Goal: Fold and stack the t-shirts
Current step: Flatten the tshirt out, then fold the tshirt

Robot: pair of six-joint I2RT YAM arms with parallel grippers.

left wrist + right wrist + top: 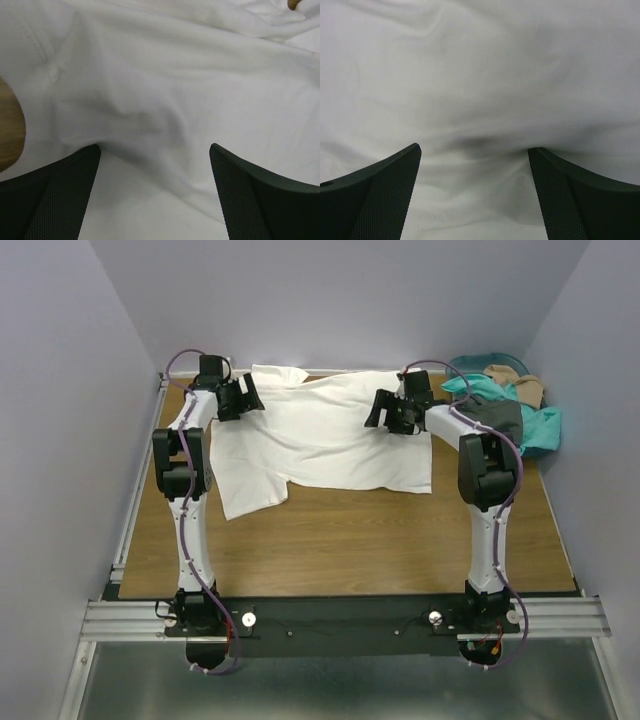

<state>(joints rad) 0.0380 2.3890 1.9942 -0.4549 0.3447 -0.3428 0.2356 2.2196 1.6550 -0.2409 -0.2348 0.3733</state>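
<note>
White t-shirt (320,445) under left tool (246,398), right tool (382,410), both splayed; contact unclear.

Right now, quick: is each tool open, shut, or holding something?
Left tool: open, holding nothing, fingers spread over the white shirt.
Right tool: open, holding nothing, over the same shirt.

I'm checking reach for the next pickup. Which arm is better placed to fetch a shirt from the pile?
Right, most likely. The pile of teal, grey and tan shirts lies at the far right, close beside the right gripper; the left gripper hangs at the far left edge of the white shirt.
</note>
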